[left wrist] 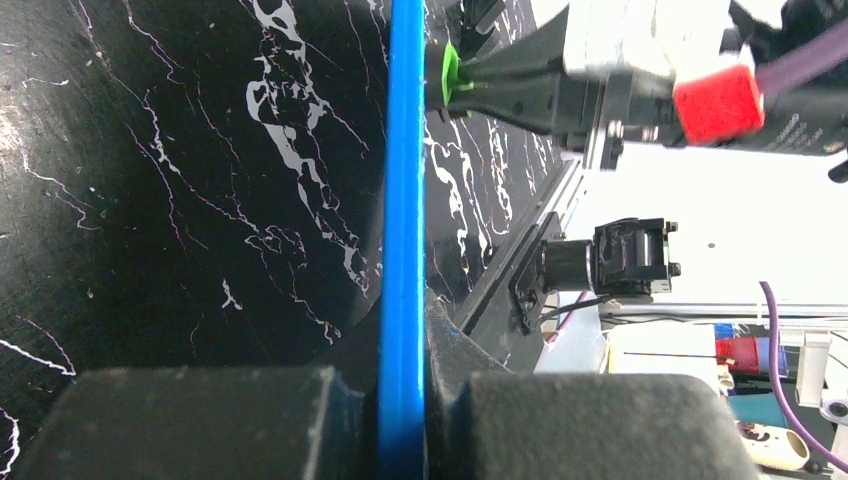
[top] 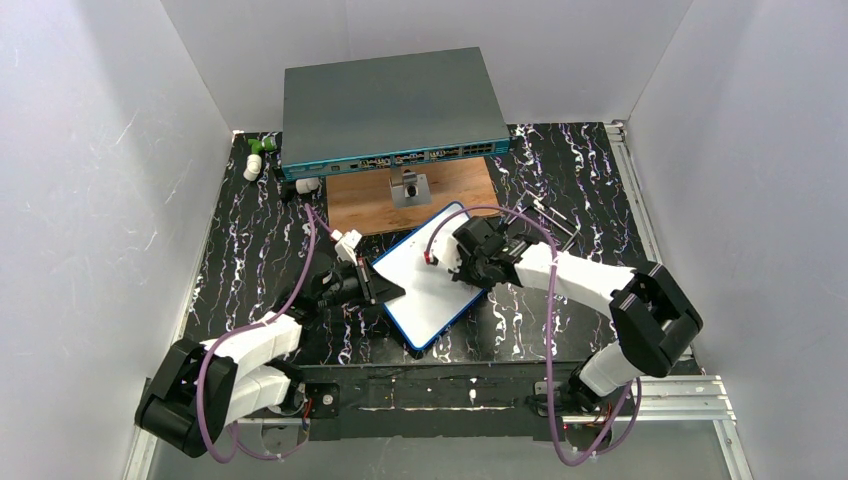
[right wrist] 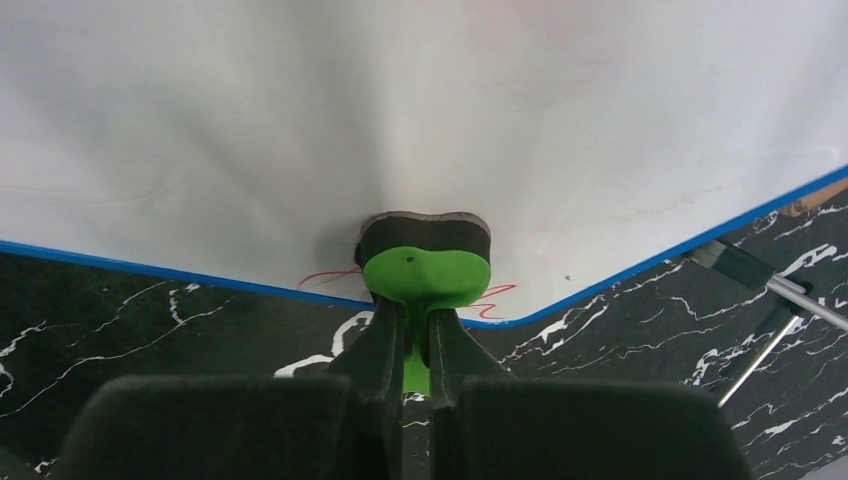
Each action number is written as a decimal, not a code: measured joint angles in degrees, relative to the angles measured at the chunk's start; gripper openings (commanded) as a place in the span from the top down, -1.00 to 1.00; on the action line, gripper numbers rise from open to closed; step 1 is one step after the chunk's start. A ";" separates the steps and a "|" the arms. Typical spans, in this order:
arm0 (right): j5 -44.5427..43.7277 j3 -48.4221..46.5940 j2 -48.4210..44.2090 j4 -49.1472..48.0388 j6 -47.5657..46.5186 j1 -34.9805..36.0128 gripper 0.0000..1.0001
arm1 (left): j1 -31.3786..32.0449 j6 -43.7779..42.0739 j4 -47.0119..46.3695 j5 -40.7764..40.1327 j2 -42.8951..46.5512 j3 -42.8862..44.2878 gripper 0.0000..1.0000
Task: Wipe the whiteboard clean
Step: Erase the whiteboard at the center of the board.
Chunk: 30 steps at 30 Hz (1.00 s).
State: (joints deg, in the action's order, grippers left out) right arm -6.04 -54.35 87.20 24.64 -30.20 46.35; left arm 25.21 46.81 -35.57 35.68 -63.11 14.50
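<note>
Nearest the bases, left gripper is fully closed on the whiteboard: the blue frame edge is pinched between both pads on the board's left side. The whiteboard is held up at a tilt mid-table over the black marbled table, turned diagonally with one corner pointing at the bases. The right gripper is clamped on the stem of a green eraser, whose dark felt pad presses on the white surface close to the board's right-hand edge. Short red marks show either side of the eraser by the frame. The rest of the surface reads white with faint smears. Just past the far corner is a brown wooden board carrying a small metal piece. Behind that is a grey-teal switch box. Small white and green bits sit far left.
</note>
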 measured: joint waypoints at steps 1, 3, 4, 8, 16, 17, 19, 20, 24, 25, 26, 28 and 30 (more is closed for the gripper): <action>-0.07 -0.02 0.00 0.37 -0.04 0.66 0.97 | 0.00 0.04 0.00 -0.04 0.00 0.00 1.00; -0.15 0.07 -0.17 1.38 -0.33 2.93 0.97 | 0.00 0.07 0.00 -0.07 0.00 -0.02 1.00; -0.07 0.22 -0.44 1.90 -0.63 4.44 0.97 | 0.00 0.00 0.00 -0.07 0.00 -0.02 1.00; 0.94 1.25 -1.31 2.40 -1.68 7.50 0.97 | 0.00 -0.55 0.11 -0.04 0.20 -0.02 1.00; 0.11 1.44 -1.31 1.46 -1.46 -1.01 0.97 | 0.02 -1.18 0.50 0.07 0.61 -0.02 1.00; -0.57 1.44 -1.22 1.11 -1.42 -2.21 0.97 | 0.02 -1.20 0.50 0.31 0.59 -0.02 1.00; -1.07 1.44 -0.92 0.87 -1.38 -3.23 0.97 | 0.04 -1.22 0.52 0.66 0.59 -0.02 1.00; -0.94 1.44 -0.68 0.90 -1.38 -3.26 0.97 | 0.04 -1.22 0.52 0.66 0.59 -0.02 1.00; 1.44 1.29 -0.46 2.12 -1.73 -2.91 0.97 | 0.02 -1.20 0.52 0.70 0.59 -0.02 1.00; 2.69 1.29 -0.46 2.95 -2.10 -2.43 0.97 | 0.02 -1.20 0.52 0.70 0.59 -0.02 1.00; 3.67 1.29 -0.48 3.69 -2.47 -1.88 0.97 | 0.02 -1.20 0.55 0.70 0.61 -0.02 1.00; 6.47 1.29 -0.63 5.64 -3.67 -0.24 0.97 | 0.02 -1.29 0.61 0.68 0.76 -0.09 1.00; 8.66 1.29 -0.66 6.99 -4.55 1.01 0.97 | 0.02 -1.46 1.09 0.68 1.18 -0.11 1.00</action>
State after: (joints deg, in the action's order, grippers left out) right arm 2.61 -53.06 86.54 31.64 -34.74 47.35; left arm 25.23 45.34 -34.48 36.36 -61.93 14.39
